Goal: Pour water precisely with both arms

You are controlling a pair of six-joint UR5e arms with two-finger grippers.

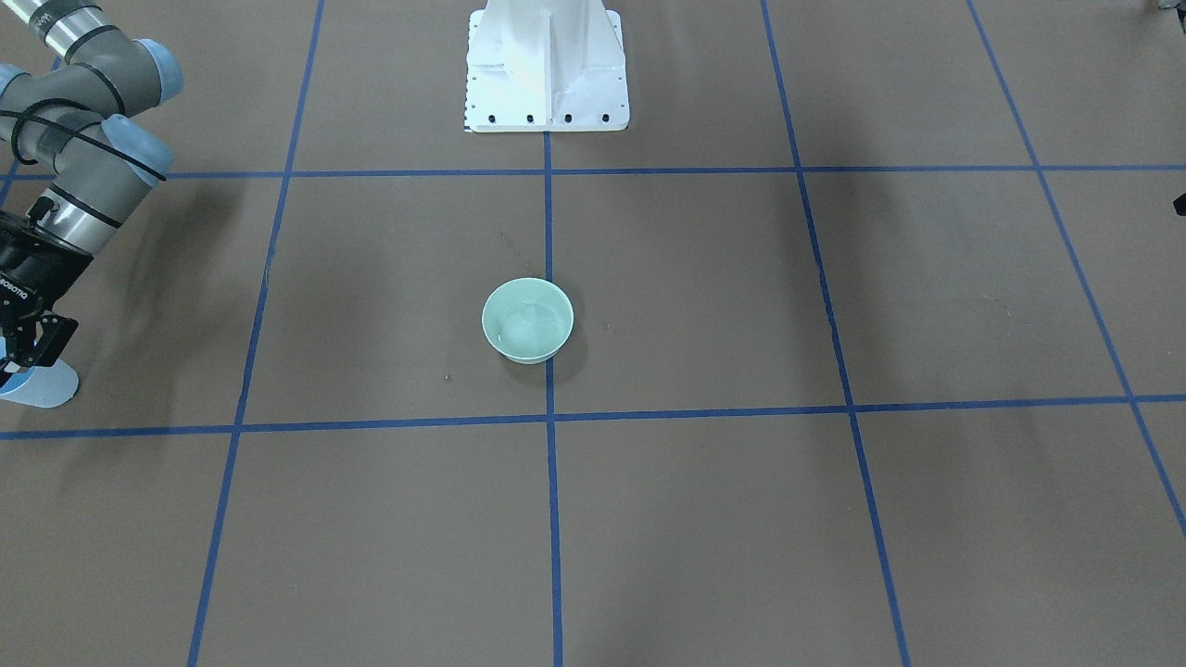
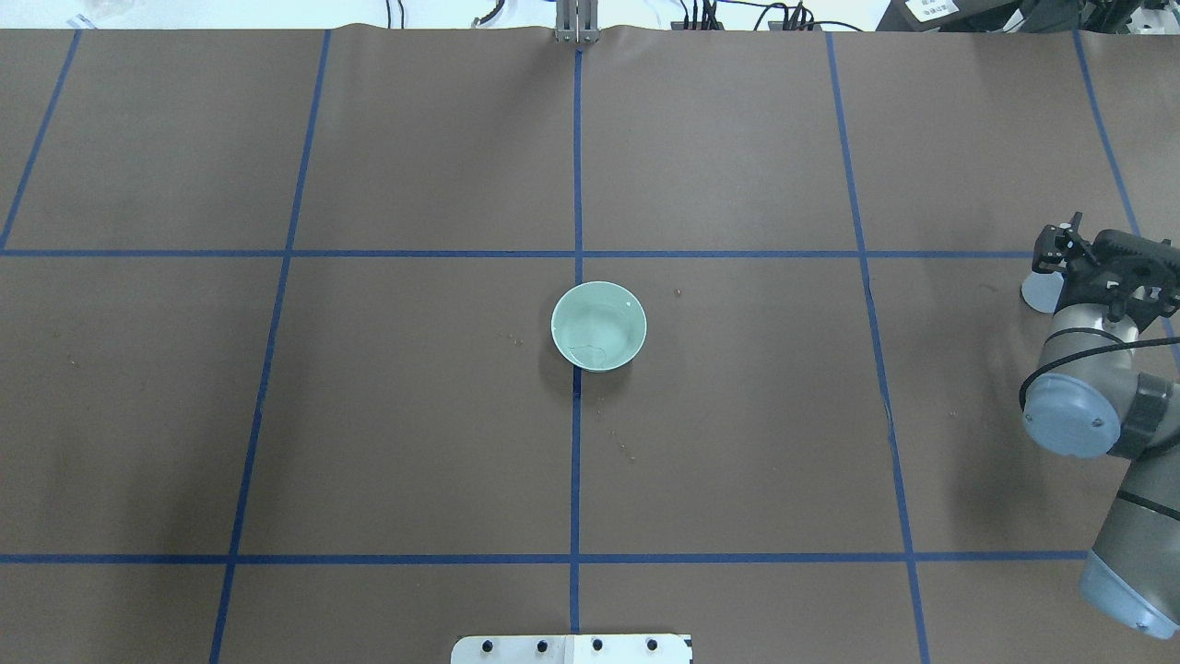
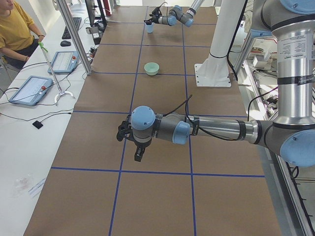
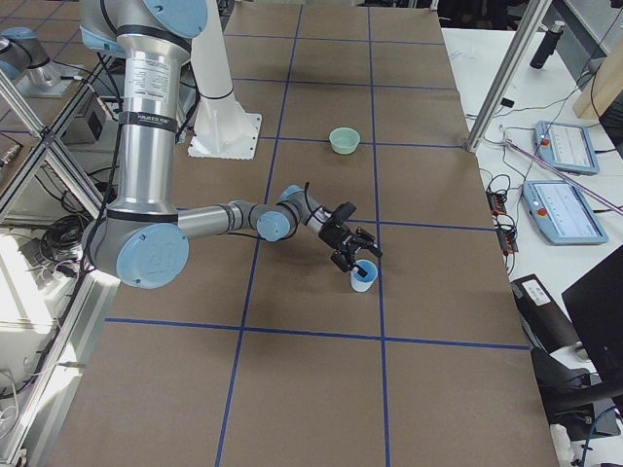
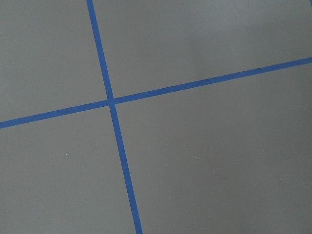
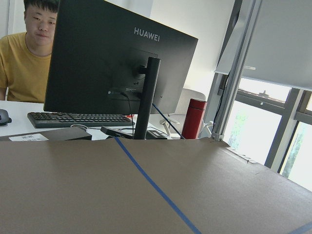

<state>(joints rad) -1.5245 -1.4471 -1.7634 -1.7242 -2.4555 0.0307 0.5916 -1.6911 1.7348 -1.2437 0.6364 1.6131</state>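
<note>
A pale green bowl (image 1: 527, 320) holding water stands at the table's centre; it also shows in the overhead view (image 2: 598, 326). A light blue cup (image 4: 362, 277) stands upright on the table at the robot's right end and shows at the front view's left edge (image 1: 39, 384). My right gripper (image 4: 356, 257) lies level at the cup's rim, jaws spread about cup-wide on either side. I cannot tell whether they press on it. My left gripper (image 3: 138, 153) hangs well above bare table at the left end and holds nothing. It is open.
The white bolted pedestal base (image 1: 547, 69) stands at the robot's side of the table. Blue tape lines (image 5: 112, 101) grid the brown table. A few droplets (image 2: 619, 441) lie near the bowl. An operator (image 3: 15, 27) and desks with screens sit beyond the far edge.
</note>
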